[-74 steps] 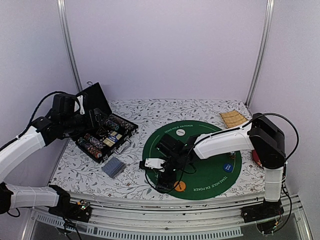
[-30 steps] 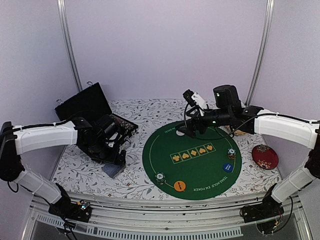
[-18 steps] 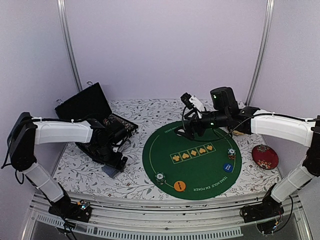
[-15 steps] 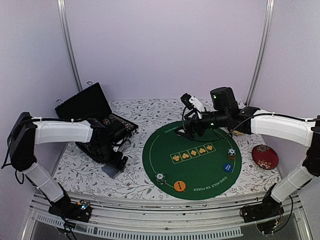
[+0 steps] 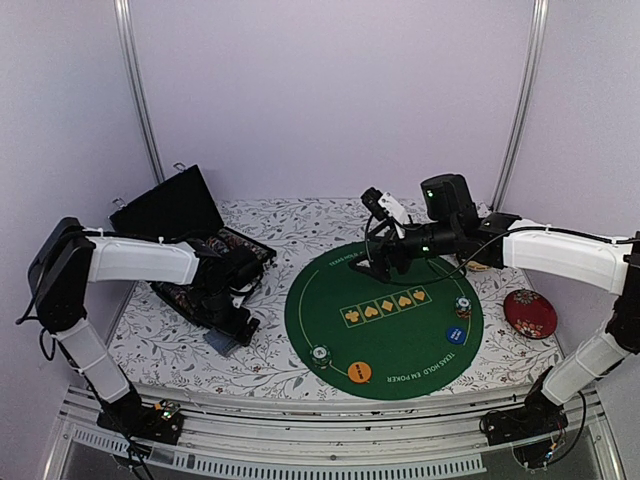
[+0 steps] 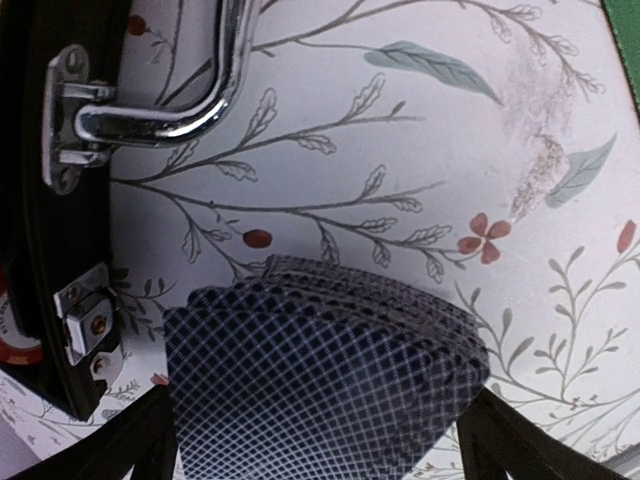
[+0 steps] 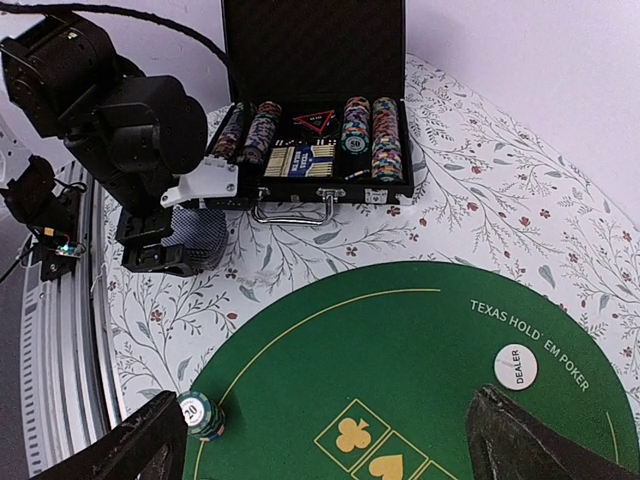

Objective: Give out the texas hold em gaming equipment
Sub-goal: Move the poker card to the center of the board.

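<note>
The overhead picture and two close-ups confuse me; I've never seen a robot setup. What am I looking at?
Two white robot arms are bolted at the near edge of the table. The wide picture looks down from above and behind them; the close-ups come from cameras on their wrists. On the left arm, open jaws straddle a blue-backed card deck beside an open black chip case. On the right arm, the jaws, open and empty, hang over a green poker mat bearing chip stacks and white, blue and orange discs. Nothing is held.

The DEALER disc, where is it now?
In the right wrist view, the white DEALER disc lies at the right on the green poker mat, just under its lettering.
</note>
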Controlling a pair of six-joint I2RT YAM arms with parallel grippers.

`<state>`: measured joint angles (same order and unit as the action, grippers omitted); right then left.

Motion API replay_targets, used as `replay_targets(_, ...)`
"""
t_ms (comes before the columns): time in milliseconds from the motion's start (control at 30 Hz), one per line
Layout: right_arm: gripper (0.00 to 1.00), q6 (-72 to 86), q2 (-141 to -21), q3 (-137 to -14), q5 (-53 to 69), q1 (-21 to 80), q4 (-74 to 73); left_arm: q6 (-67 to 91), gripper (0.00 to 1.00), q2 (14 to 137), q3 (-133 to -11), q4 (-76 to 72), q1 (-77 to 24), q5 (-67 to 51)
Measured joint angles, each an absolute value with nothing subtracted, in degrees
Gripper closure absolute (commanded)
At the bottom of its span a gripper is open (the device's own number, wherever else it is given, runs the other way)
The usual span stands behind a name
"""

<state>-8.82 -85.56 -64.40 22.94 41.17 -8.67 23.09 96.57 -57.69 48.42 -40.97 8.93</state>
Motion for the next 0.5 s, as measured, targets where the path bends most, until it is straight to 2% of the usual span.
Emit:
replay_targets(167, 0.01, -8.84, -85.12, -64.40, 23.14, 41.17, -9.08, 21.52, 0.16, 97.93, -57.19, 46.22, -40.03, 4.80)
replay_targets(500, 0.01, -8.88, -83.18, -63.33, 23.38, 41.17, -8.86, 19.49, 0.17, 100.05, -57.82, 42.33, -45.60, -0.60)
